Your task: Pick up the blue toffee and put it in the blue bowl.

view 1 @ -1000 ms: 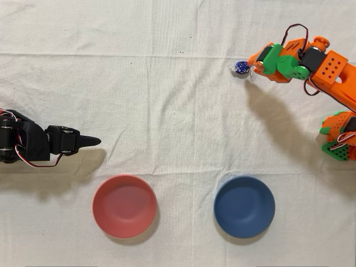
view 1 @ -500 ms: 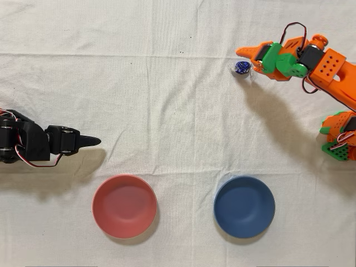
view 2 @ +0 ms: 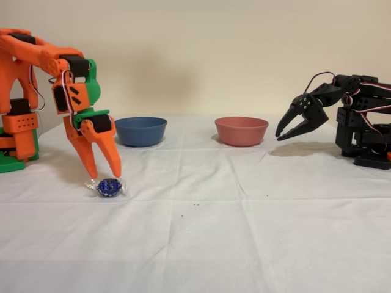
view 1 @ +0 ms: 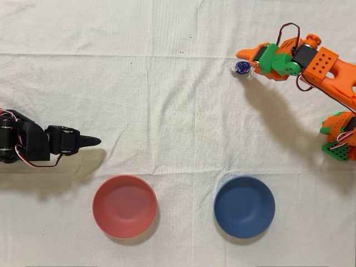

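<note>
The blue toffee (view 1: 241, 68) (view 2: 110, 187) lies on the white cloth, its clear wrapper ends sticking out. My orange gripper (view 1: 245, 64) (view 2: 101, 173) points down right over it and is open. In the fixed view its fingertips stand just above the sweet, one on each side, and nothing is held between them. The blue bowl (view 1: 244, 207) (view 2: 141, 130) is empty; in the overhead view it sits at the lower right, well away from the toffee.
A pink-red bowl (view 1: 124, 206) (view 2: 241, 130) of the same size stands beside the blue one. The idle black arm (view 1: 39, 144) (view 2: 342, 122) is at the left of the overhead view. The cloth is wrinkled.
The gripper's fingers have spread apart beside the toffee, and the gripper has shifted slightly over it. The toffee has stayed where it was.
</note>
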Motion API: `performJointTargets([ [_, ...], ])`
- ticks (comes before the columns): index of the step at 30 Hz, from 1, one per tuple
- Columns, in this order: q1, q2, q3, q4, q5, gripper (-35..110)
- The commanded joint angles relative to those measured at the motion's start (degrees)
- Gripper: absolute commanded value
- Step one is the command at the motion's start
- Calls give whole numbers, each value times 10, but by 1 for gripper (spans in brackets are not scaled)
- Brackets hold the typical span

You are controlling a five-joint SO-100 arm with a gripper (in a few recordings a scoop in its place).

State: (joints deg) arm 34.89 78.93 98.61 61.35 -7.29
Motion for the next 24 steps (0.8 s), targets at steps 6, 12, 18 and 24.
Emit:
performJointTargets([
  [6, 12, -18, -31, -15, -9, 37],
  [12, 3, -38, -51, -16, -2, 36],
  [18, -11, -44, -48, -16, 1, 36],
  [24, -30, -50, -43, -19, 7, 36],
])
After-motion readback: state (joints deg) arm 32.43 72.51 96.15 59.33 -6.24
